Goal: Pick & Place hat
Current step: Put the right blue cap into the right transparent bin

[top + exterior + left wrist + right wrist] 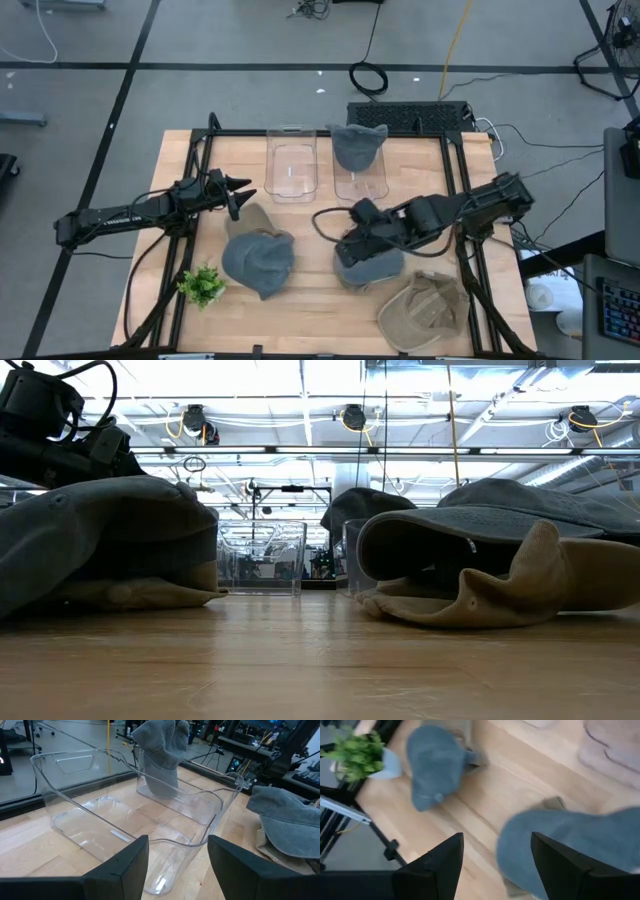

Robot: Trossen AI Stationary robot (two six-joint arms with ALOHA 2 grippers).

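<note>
Three grey hats and three tan ones are in view. One grey hat (368, 266) lies on the table right of the middle. My right gripper (345, 250) is open and hovers over that hat's left edge (570, 845); I see no touch. A second grey hat (258, 260) lies left of the middle, partly resting on a tan hat (255, 218). A third grey hat (358, 143) hangs over the rim of the right clear bin (360, 180). My left gripper (243, 193) is open and points at the empty left clear bin (100, 810).
Another tan hat (425, 310) lies near the table's near right corner. A small green plant in a pot (202, 286) stands near the near left corner. A black frame (455, 170) borders the table. Bare wood lies between the two grey hats on the table.
</note>
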